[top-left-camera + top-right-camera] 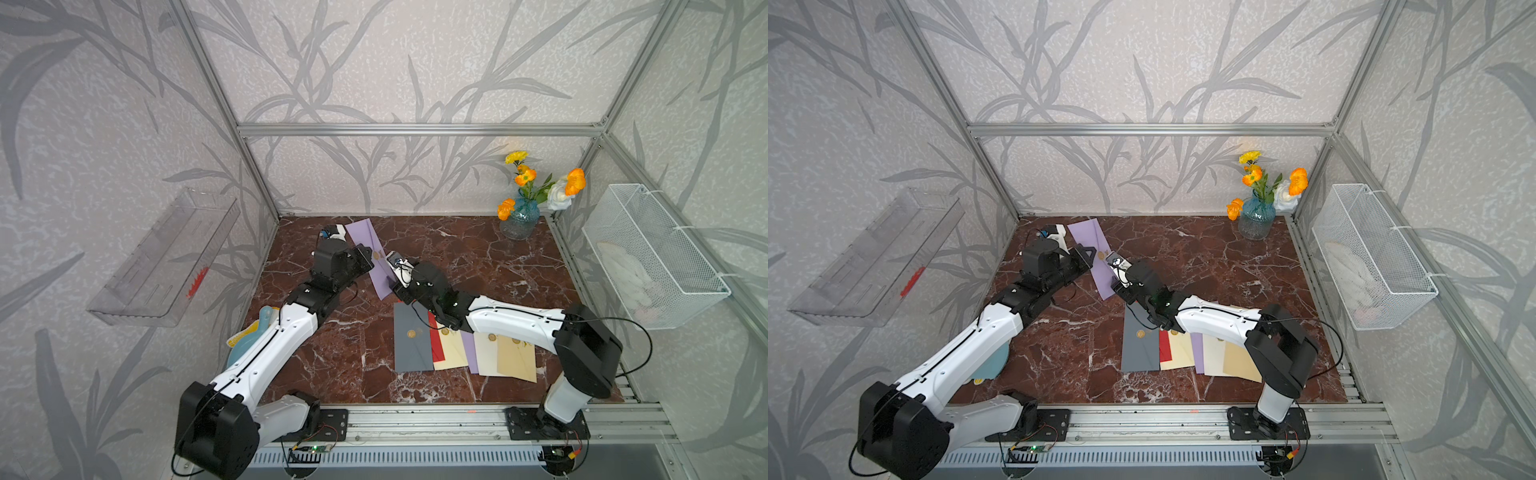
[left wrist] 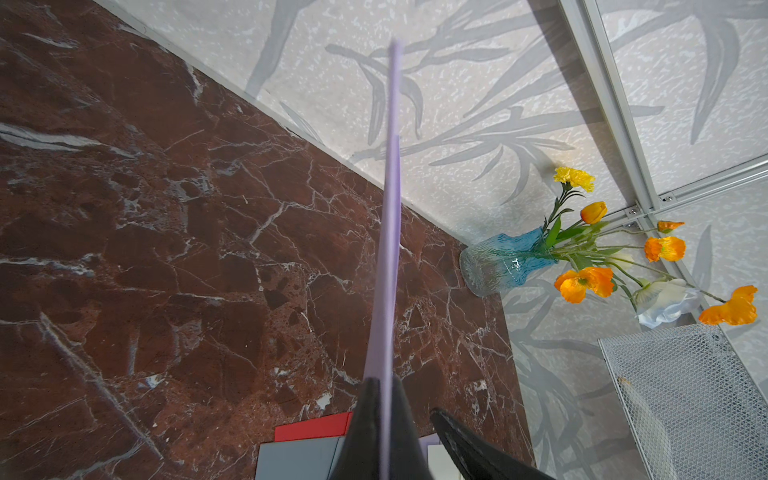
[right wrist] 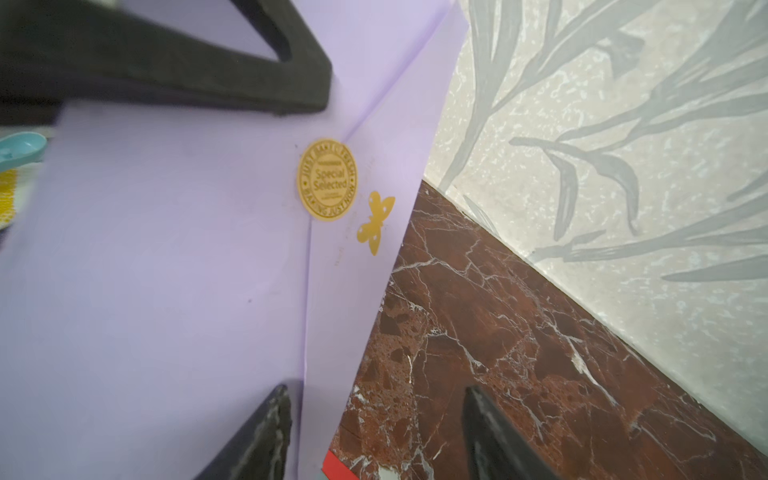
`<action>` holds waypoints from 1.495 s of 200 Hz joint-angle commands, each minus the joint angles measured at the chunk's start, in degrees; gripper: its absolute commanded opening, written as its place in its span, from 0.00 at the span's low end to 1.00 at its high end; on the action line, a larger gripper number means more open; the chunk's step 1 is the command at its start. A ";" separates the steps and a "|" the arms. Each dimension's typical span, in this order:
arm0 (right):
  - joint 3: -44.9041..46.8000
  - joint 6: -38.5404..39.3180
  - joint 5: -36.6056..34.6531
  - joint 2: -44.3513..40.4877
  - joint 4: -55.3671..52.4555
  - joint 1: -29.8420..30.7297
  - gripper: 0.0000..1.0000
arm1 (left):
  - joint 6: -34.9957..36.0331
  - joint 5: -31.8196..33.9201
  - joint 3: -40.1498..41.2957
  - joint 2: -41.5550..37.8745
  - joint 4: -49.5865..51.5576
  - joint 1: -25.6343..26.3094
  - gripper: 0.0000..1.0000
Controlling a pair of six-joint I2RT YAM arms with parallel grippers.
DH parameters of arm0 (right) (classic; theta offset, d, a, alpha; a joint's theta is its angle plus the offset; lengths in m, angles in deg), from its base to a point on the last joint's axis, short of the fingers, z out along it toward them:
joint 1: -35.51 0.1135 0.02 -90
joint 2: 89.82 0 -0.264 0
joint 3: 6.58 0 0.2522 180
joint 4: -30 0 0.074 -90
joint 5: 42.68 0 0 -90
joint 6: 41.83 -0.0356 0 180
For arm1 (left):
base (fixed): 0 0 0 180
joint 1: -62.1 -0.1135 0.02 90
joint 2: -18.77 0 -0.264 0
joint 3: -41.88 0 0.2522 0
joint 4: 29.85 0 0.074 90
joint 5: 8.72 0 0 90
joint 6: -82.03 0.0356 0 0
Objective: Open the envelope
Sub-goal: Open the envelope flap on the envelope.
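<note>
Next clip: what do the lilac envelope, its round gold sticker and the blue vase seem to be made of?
Lilac envelope: thin matte paper, with crisp fold creases and no shine.
Gold sticker: probably a printed paper or foil label, flat, with lettering around its rim.
Blue vase: likely glass, see-through, ribbed, with glossy highlights.

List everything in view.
lilac envelope: 1, lilac, gripped, back left
seal: 1, gold, on envelope's flap
butterfly sticker: 1, gold, beside seal
flat envelopes: 6, mixed, fanned front right
vase: 1, blue, back right
flowers: several, orange/yellow/white, in vase
basket: 1, white, right wall
shelf: 1, clear, left wall
teal item: 1, teal, under left arm
table: 1, red-brown marble, underneath
left end effector: 1, black, shut on lilac envelope
right end effector: 1, black, open beside envelope
</note>
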 commanded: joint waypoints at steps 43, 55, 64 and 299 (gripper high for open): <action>-2.15 1.30 -4.80 1.47 2.39 -0.61 0.66 | 0.34 1.35 -0.63 0.24 1.91 0.61 0.00; -2.15 1.46 -5.34 1.45 2.45 -0.67 0.66 | 0.38 1.38 -0.62 0.50 2.33 0.64 0.00; -2.14 1.72 -5.72 1.37 2.66 -0.78 0.66 | 0.47 1.20 -0.56 0.65 2.56 0.65 0.00; -8.36 7.69 -10.05 6.19 6.85 -1.08 0.66 | -1.55 -2.48 0.46 2.26 1.59 1.52 0.00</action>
